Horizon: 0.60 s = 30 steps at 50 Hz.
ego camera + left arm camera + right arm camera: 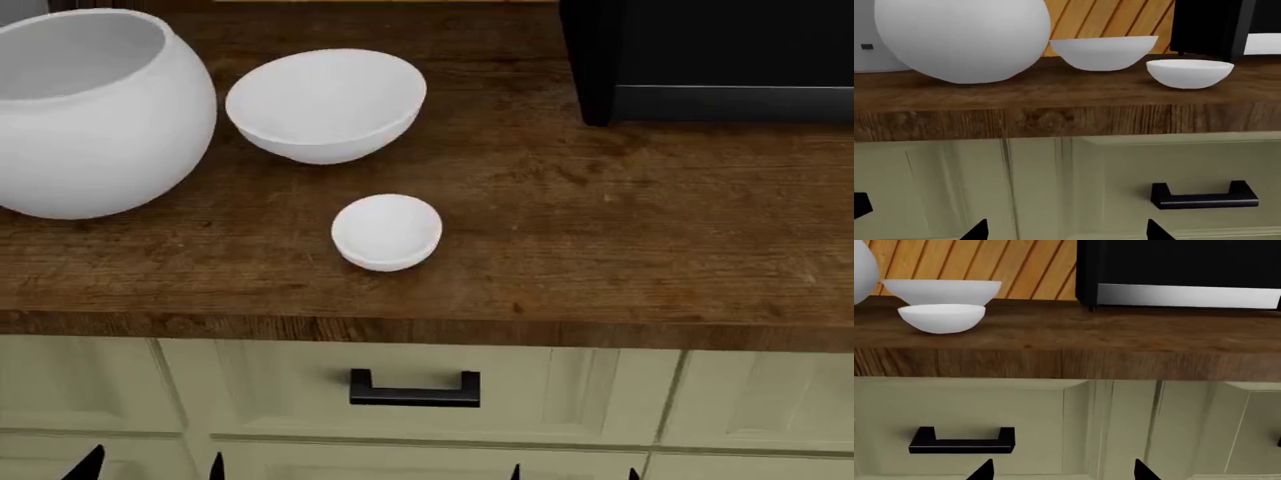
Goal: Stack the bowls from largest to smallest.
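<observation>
1. Three white bowls sit apart on the wooden countertop [627, 250], none nested yet: huge bulbous bowl [87, 110] at the left, medium bowl [327, 105] just beside it, tilted, and small bowl [387, 232] nearer the front edge.
2. Both arms hang low before the pale green cabinet drawers [414, 400], below counter level. Left gripper [1064, 232] and right gripper [1061, 471] show only dark fingertips set wide apart, holding nothing.
3. Black appliance [707, 55] stands at the back right, well apart from the bowls.
4. Judgement: stacking not begun; the medium bowl probably goes into the huge one first.
</observation>
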Motion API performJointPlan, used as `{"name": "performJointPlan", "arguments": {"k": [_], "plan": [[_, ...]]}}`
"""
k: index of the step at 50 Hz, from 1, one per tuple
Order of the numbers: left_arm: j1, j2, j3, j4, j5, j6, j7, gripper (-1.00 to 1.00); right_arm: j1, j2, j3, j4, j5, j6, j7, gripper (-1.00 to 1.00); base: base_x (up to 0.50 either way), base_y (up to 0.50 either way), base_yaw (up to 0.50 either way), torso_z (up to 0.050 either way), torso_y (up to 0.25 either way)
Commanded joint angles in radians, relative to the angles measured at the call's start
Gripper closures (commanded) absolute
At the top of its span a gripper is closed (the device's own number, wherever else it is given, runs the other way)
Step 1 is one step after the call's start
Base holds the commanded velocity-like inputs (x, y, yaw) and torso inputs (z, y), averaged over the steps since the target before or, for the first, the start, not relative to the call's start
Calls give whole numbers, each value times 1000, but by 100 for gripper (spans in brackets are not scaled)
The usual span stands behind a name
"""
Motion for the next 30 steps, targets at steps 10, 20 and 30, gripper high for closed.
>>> {"name": "performJointPlan", "arguments": {"k": [10,20,30], "plan": [[3,-30,41,17,-19,10,-21,-100,2,28,-31,2,15,-1,32,-100,0,0,0,50,0],[-4,-38,55,1,-28,21,-32,-100,2,39,-42,6,24,-8,44,-100,0,0,0,50,0],[-8,-43,52,11,-61,-4,-43,-100,5,48,-44,-19,44,21,57,-100,0,0,0,45,0]]}}
